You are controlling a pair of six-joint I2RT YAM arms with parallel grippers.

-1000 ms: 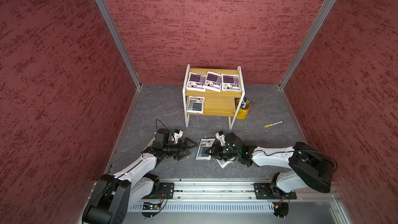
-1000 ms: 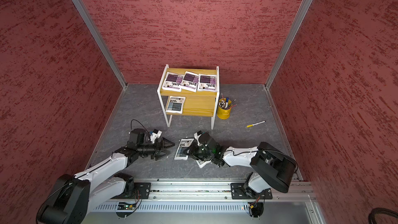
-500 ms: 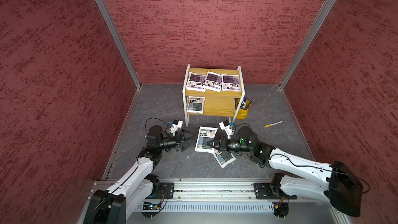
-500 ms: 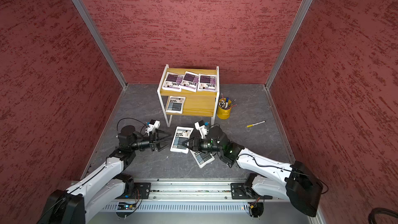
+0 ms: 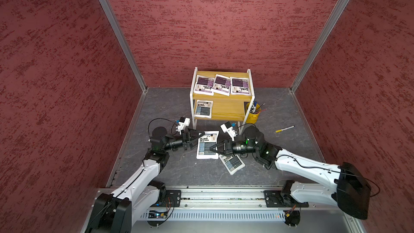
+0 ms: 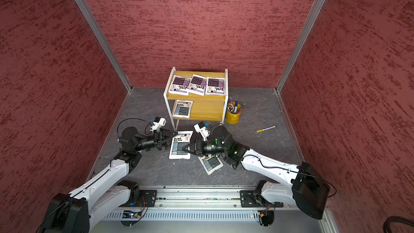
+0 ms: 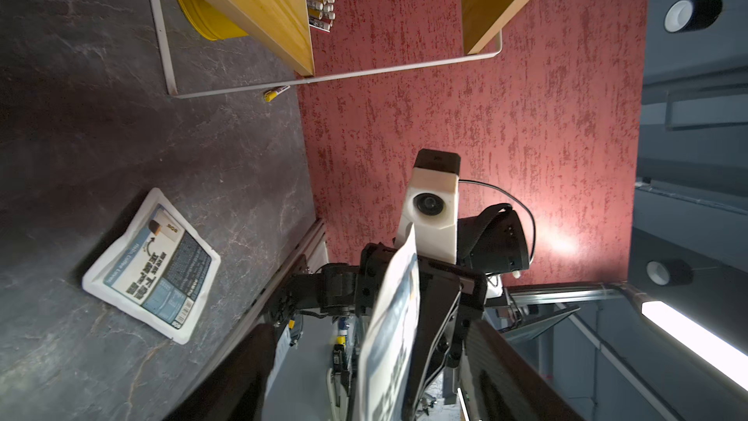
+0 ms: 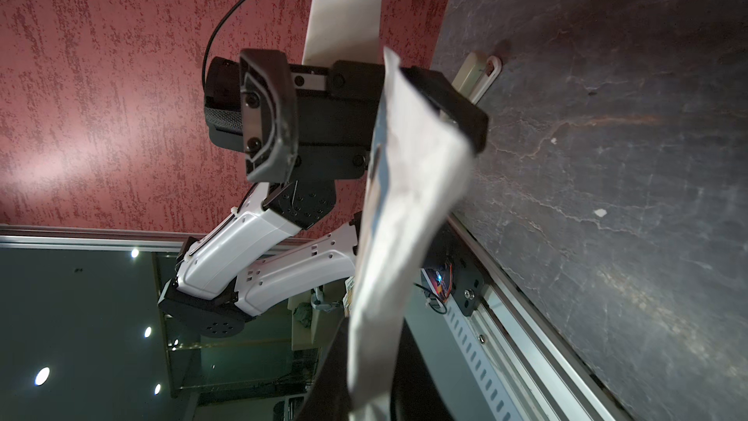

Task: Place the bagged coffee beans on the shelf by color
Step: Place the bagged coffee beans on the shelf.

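My right gripper is shut on one edge of a grey-blue coffee bag, holding it above the floor. My left gripper stands open around the bag's opposite edge, with gaps on both sides. A second grey-blue bag lies on the floor under my right arm. On the shelf, three purple bags lie side by side on the top board. One grey-blue bag lies at the left end of the lower board.
A yellow pen cup stands against the shelf's right front leg. A yellow marker lies on the grey floor further right. Red walls close in the left, right and back sides.
My right gripper has lifted the grey-blue bag off the floor, uncovering the second bag. My left gripper has risen to the raised bag's edge, and its jaws have narrowed.
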